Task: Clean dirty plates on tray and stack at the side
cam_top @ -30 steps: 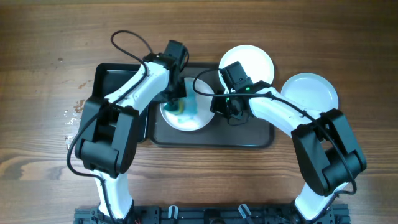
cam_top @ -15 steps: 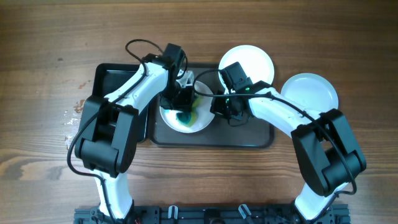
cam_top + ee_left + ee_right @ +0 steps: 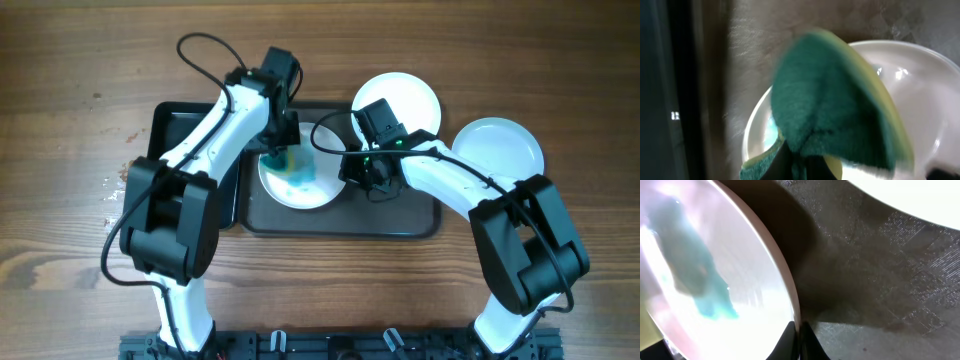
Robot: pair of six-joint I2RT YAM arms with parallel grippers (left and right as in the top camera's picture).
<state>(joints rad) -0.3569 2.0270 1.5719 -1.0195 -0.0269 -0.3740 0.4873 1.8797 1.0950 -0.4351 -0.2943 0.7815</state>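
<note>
A white plate (image 3: 300,180) with blue smears lies on the dark grey tray (image 3: 400,215). My left gripper (image 3: 283,150) is shut on a green and yellow sponge (image 3: 835,105) and holds it above the plate's far left part (image 3: 920,80). My right gripper (image 3: 352,170) is shut on the plate's right rim (image 3: 790,295); a blue smear (image 3: 700,280) shows on the plate. A second white plate (image 3: 400,100) rests at the tray's far edge. A third white plate (image 3: 500,148) lies on the table to the right.
A smaller glossy black tray (image 3: 185,130) lies against the grey tray's left side, under my left arm. Cables loop above both wrists. The wooden table (image 3: 60,120) surrounds the trays.
My left gripper with the sponge has moved across the plate, toward me and then back to the far left. The blue smear is spread thinner. My right gripper has held still.
</note>
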